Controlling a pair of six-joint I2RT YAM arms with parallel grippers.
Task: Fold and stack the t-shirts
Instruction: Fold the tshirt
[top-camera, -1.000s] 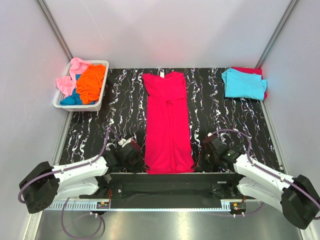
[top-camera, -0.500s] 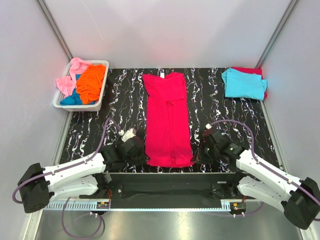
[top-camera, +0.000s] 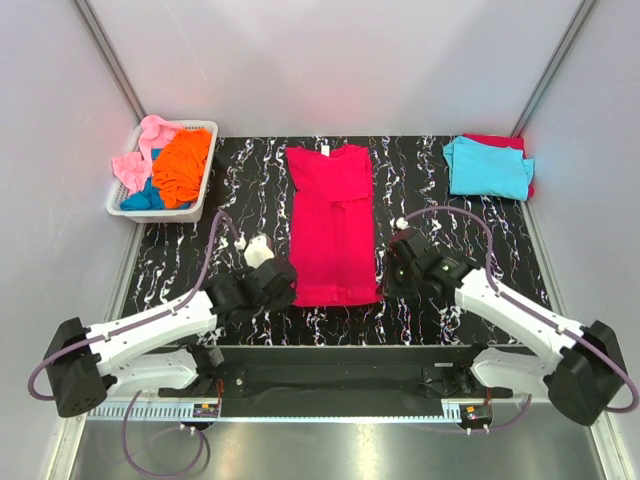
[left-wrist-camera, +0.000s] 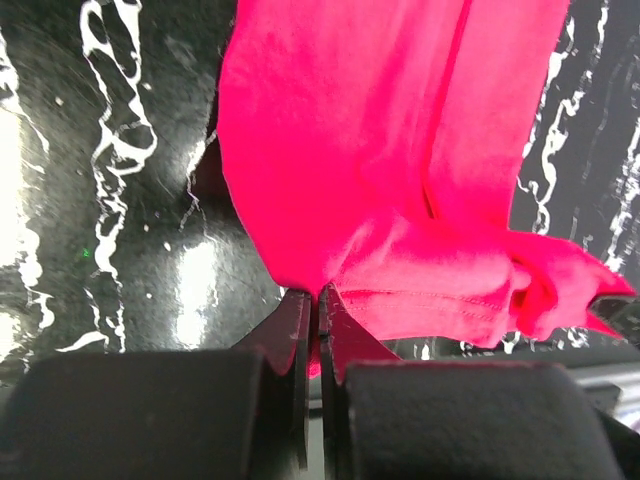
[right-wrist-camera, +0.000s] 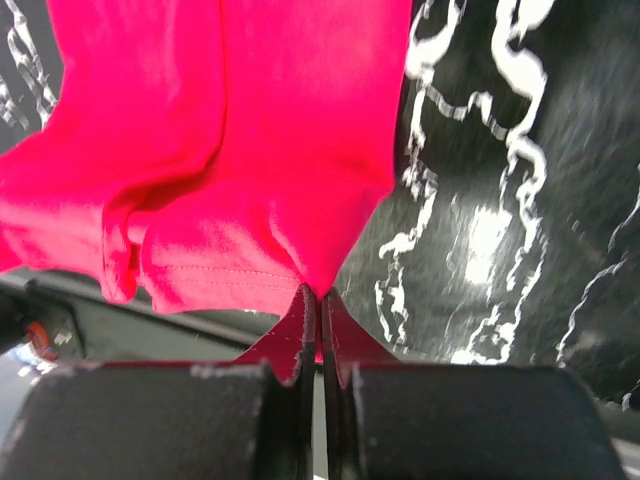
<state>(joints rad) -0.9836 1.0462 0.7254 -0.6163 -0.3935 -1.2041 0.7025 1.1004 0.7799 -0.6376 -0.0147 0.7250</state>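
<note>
Moved since the earlier frame: both tools, away from the arm bases, carrying the near hem of the crimson-red t-shirt up the counter.
Left tool: pressed together, pinching the hem's left corner.
Right tool: same, on the right corner.
Shirt: mid-counter, long axis near-to-far, collar straight ahead of both tools; each arm equally near its own corner.
Count: tools, two. Far-right stack, two: cyan t-shirt over red t-shirt. White basket, one, holding three: orange t-shirt, pink t-shirt, blue t-shirt.
</note>
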